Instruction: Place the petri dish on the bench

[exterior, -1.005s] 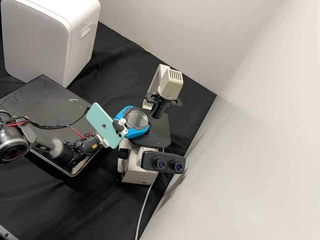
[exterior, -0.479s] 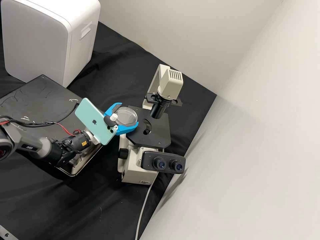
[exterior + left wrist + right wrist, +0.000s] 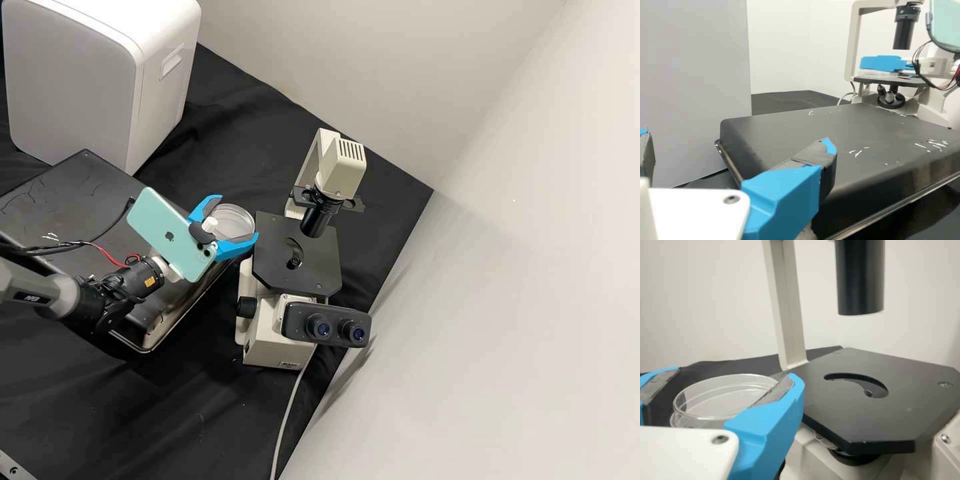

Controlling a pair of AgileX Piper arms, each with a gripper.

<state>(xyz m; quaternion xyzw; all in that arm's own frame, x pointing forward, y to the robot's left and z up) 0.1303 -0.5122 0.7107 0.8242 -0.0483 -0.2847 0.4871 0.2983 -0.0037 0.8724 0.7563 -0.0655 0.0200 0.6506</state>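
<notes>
A clear, round petri dish [image 3: 225, 215] [image 3: 725, 400] is held in the air between the blue fingers of my right gripper [image 3: 232, 223] [image 3: 722, 390], which is shut on it. The dish hangs just left of the microscope's black stage [image 3: 300, 257] [image 3: 875, 400], over the right edge of a flat black box [image 3: 73, 200]. My left gripper [image 3: 735, 142] stands open with nothing between its fingers, low beside that black box [image 3: 850, 145]. From there the right gripper's blue fingers [image 3: 885, 62] show far off by the microscope.
The beige microscope [image 3: 293, 320] stands at mid-right with its lens tube [image 3: 860, 275] above the stage and a cable [image 3: 287, 413] trailing toward the front. A white appliance [image 3: 93, 73] stands at back left. Black cloth [image 3: 133, 413] covers the bench.
My right gripper has drawn back leftward with the petri dish, off the microscope stage and over the edge of the black box.
</notes>
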